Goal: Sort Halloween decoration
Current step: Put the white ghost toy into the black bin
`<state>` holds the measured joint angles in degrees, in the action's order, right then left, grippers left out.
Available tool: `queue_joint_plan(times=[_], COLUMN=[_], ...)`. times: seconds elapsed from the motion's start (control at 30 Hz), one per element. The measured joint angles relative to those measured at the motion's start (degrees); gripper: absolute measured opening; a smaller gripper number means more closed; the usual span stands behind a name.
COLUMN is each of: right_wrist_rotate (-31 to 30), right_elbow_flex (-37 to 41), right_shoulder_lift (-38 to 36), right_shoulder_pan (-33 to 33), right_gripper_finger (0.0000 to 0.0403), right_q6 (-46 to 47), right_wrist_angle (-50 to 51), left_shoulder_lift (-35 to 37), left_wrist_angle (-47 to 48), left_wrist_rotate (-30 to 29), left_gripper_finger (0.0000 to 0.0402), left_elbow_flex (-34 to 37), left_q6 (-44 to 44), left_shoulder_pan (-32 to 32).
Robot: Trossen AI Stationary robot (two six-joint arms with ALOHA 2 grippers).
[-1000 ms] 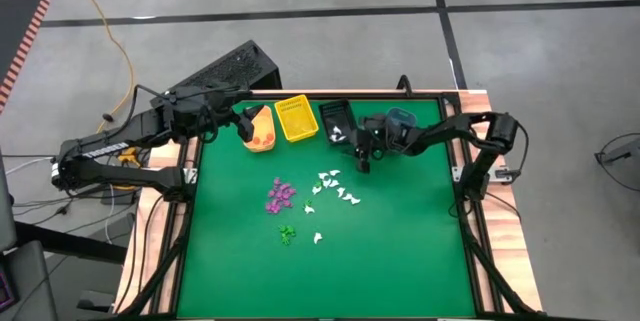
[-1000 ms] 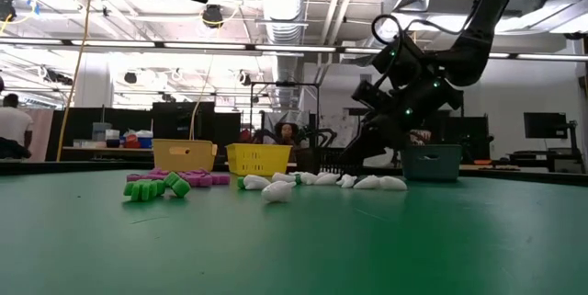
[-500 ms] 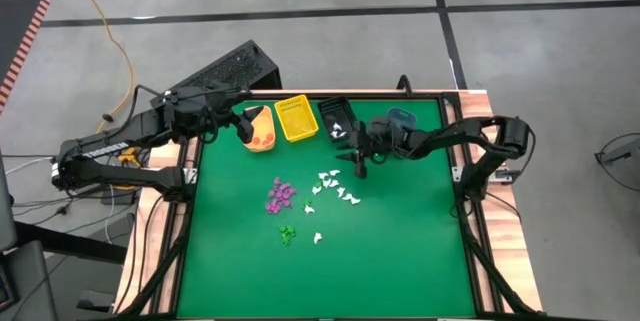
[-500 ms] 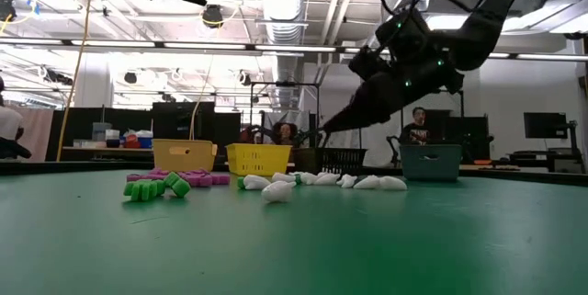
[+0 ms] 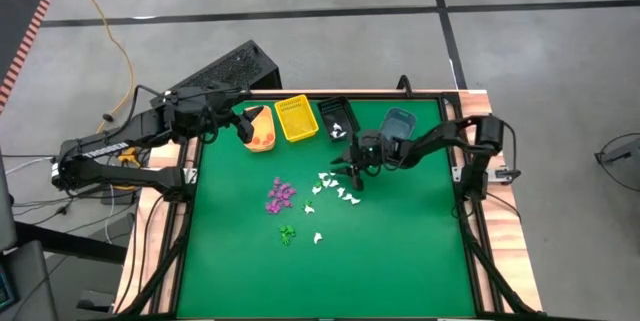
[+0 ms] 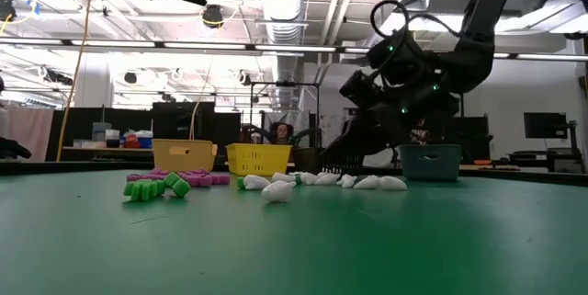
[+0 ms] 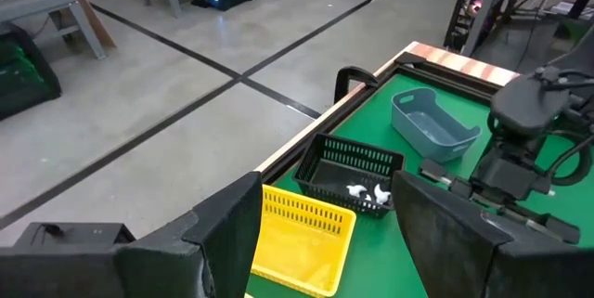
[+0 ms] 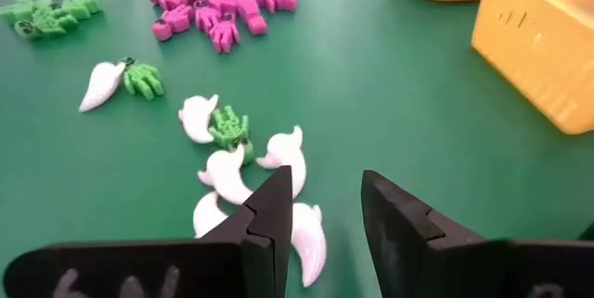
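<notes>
Now the green worktop (image 5: 400, 251) carries the same scatter as a second ago, and the change lies with the right arm. That arm has swung away from the black bin (image 5: 336, 118) and the blue-grey bin (image 5: 398, 122) at the far edge and come toward the middle. Its end effector (image 5: 353, 175) now hangs just above the far side of the white cluster, where a second ago it sat near the black bin. Seen from table height, it has shifted sideways from half a second ago and its tip (image 6: 347, 153) stands close over the white pieces. Its fingers (image 8: 278, 207) are partly apart with nothing between them; white trinkets lie on the cloth directly below the gap.

The left arm has not moved: its end effector (image 5: 243, 121) waits over the far left of the worktop beside the orange bin (image 5: 262, 133) and the yellow bin (image 5: 296, 119), jaws spread wide and empty.

The Halloween decoration (image 5: 335, 187) lies unchanged near the worktop's centre: white pieces in a loose group, purple ones (image 5: 281, 194) to their left, green ones (image 5: 287, 233) nearer the front edge. A few white pieces (image 7: 365, 191) rest inside the black bin.
</notes>
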<state>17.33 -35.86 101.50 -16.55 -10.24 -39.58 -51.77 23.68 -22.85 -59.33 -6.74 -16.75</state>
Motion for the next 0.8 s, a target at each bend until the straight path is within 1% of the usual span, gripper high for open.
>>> queue_joint_plan(times=[0.13,0.4,0.63,0.8], right_wrist_rotate=[2.04,2.25,2.2,2.28], right_elbow_flex=[0.0,0.0,0.0,-0.04], right_shoulder_lift=[1.99,2.05,2.03,1.96], right_shoulder_pan=[-0.47,-0.82,-0.23,-0.27], right_gripper_finger=[0.0124,0.0124,0.0124,0.0124], right_q6=[0.17,-0.79,-6.49,-6.76], right_wrist_angle=[-0.23,0.49,4.14,5.46], left_shoulder_lift=[0.02,0.01,0.01,0.02], left_wrist_angle=[0.09,0.05,0.04,0.03], left_wrist_rotate=[0.0,0.0,-0.02,-0.02], left_gripper_finger=[0.0231,0.0232,0.0232,0.0232], left_elbow_flex=[0.0,0.0,0.0,0.0], left_q6=[-0.04,-0.17,-0.83,-0.83], left_shoulder_pan=[0.0,0.0,0.0,0.0])
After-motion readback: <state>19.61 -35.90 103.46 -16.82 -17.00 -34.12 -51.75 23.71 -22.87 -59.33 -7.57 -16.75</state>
